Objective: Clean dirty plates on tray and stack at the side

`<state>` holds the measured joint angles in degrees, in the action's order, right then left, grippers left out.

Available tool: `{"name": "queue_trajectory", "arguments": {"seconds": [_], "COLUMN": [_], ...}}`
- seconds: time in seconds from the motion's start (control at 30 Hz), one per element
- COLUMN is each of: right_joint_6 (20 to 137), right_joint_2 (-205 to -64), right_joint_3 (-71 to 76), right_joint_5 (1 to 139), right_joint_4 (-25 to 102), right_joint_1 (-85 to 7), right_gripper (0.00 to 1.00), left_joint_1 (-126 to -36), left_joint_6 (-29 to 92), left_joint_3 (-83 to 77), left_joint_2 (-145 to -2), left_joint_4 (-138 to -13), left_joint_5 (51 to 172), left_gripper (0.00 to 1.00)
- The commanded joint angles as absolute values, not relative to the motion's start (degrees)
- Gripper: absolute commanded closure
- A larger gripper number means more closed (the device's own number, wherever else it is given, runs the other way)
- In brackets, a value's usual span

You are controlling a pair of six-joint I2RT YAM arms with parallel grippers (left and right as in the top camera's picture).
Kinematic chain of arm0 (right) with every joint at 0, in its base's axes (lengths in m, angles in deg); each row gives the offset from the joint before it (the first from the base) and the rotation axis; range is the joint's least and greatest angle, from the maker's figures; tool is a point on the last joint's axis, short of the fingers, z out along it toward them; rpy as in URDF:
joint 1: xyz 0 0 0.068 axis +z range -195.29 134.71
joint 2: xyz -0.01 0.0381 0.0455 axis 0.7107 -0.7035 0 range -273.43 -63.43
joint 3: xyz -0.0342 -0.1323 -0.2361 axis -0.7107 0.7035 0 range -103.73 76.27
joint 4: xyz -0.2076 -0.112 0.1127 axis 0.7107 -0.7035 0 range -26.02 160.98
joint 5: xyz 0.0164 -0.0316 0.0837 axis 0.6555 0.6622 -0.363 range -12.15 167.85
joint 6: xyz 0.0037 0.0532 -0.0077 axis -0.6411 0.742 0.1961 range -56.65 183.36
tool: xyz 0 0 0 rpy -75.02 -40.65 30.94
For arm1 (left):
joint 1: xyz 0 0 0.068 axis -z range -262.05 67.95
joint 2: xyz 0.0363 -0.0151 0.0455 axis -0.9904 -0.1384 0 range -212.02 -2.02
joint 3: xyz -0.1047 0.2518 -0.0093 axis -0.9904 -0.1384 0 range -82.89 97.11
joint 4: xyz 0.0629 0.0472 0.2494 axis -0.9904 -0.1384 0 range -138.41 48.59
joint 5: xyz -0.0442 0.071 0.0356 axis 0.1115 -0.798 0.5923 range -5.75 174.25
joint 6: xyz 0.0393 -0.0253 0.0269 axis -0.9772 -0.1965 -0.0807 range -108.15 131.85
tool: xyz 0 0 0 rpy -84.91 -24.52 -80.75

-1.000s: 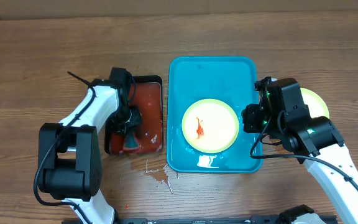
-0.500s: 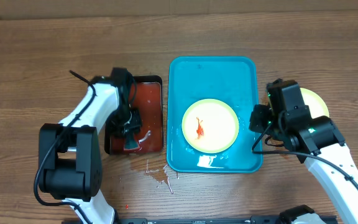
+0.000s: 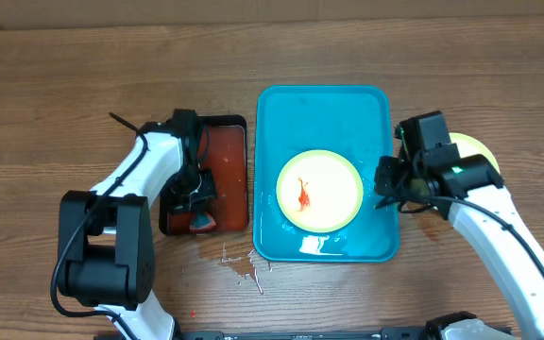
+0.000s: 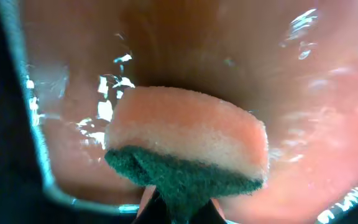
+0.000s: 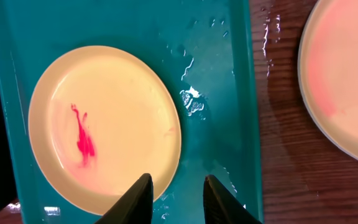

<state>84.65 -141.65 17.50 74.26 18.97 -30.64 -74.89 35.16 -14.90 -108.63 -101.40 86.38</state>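
Note:
A yellow-green rimmed plate (image 3: 319, 191) with a red-orange smear lies in the turquoise tray (image 3: 323, 113); it also shows in the right wrist view (image 5: 104, 124) on the wet tray (image 5: 216, 93). My right gripper (image 5: 178, 186) is open and empty, just above the plate's right rim; overhead it sits at the tray's right edge (image 3: 385, 184). Another yellow-green rimmed plate (image 3: 472, 151) lies on the table to the right, mostly hidden by the arm, and shows in the right wrist view (image 5: 347, 74). My left gripper (image 3: 195, 194) is shut on a sponge (image 4: 188, 143) with a green scouring side.
The sponge is down in the small black tray with a wet red inside (image 3: 227, 161), left of the turquoise tray. Drops of water (image 3: 244, 260) lie on the wood in front of it. A light blue rimmed plate is not in view.
My right gripper stayed at about the tray's right edge. The left gripper shifted slightly within the black tray.

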Motion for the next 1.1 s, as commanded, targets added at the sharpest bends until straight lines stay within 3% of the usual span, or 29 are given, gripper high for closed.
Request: {"name": "queue_trajectory", "arguments": {"seconds": [0.0,0.17,0.5,0.77,0.83,0.97,1.07], "right_joint_6": [86.3,86.2,77.8,72.8,72.7,73.0,76.6], "right_joint_2": [-143.8,-147.9,-156.9,-164.5,-165.8,-166.7,-166.7], "right_joint_3": [17.0,17.0,17.0,17.1,17.1,17.7,17.7], "right_joint_5": [75.7,75.6,71.9,62.4,60.9,60.7,62.7], "right_joint_4": [19.8,21.9,24.0,26.4,27.1,28.8,29.2], "right_joint_1": [-31.1,-32.6,-33.1,-33.0,-33.0,-33.0,-33.0], "right_gripper": [0.71,0.7,0.52,0.52,0.58,0.88,0.93], "left_joint_1": [-74.5,-74.4,-74.4,-74.4,-74.4,-74.4,-74.2], "left_joint_6": [33.0,32.2,31.1,31.0,30.6,30.6,30.7], "left_joint_3": [-8.1,-1.1,2.9,2.9,2.9,2.9,2.6], "left_joint_2": [-104.2,-100.5,-99.1,-99.1,-99.1,-99.1,-99.1], "left_joint_4": [-103.7,-108.3,-111.1,-111.2,-111.3,-111.2,-110.5], "left_joint_5": [85.9,84.6,84.0,83.8,83.8,83.8,83.8], "left_gripper": [0.96,0.96,0.96,0.96,0.96,0.96,0.96]}}
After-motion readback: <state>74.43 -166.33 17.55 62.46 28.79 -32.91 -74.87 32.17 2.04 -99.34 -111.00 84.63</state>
